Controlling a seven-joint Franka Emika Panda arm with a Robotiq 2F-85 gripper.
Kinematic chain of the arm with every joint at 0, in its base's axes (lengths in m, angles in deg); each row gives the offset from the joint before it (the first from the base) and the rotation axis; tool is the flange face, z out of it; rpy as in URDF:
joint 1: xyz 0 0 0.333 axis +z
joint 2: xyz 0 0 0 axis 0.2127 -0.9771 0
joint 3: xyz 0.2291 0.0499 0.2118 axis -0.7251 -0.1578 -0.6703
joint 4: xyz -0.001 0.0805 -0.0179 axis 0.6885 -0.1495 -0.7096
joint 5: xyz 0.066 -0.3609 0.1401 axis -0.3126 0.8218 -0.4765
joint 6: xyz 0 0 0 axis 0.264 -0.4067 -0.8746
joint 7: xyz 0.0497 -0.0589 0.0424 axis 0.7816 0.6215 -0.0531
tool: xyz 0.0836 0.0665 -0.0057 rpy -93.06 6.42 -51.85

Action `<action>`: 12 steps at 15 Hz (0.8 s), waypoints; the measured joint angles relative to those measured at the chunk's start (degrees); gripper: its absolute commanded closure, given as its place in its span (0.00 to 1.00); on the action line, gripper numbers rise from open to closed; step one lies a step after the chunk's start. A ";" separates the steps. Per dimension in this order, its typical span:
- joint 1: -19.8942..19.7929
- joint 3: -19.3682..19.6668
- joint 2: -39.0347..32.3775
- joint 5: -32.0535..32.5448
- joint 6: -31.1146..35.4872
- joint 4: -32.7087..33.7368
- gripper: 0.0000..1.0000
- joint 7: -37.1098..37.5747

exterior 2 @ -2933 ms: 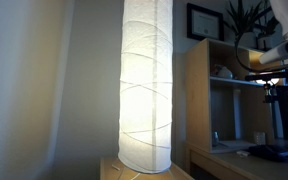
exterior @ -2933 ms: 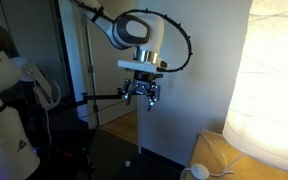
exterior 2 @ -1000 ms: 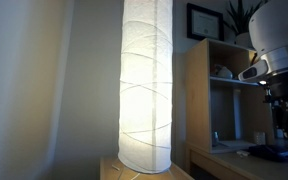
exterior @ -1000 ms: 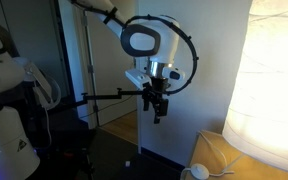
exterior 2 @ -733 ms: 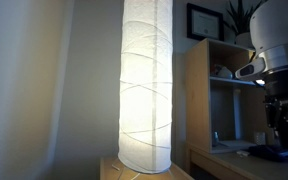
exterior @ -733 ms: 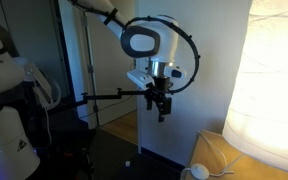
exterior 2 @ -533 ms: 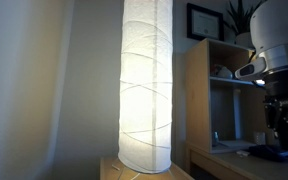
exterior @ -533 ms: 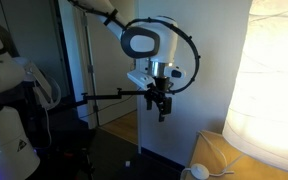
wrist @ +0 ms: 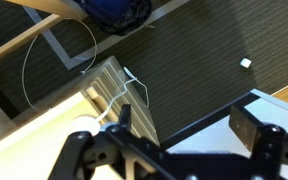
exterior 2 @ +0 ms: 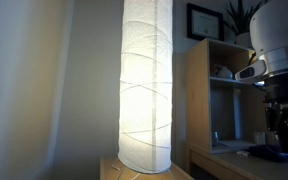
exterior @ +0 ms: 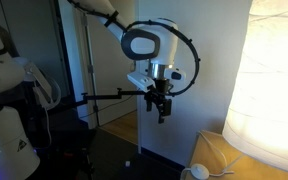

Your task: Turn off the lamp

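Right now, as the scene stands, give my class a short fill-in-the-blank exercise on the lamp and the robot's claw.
The lamp is switched ____.
The claw has its jaws ____.
Between its jaws the claw holds ____.
Missing words: on; open; nothing.

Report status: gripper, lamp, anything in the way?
Gripper open, empty, in mid-air, apart from lamp. Lamp lit, glowing warm. Switch in view; thin white cord looped on floor below gripper.
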 measured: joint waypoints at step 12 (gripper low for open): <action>-0.19 -0.76 -13.39 0.68 16.43 4.95 0.00 0.76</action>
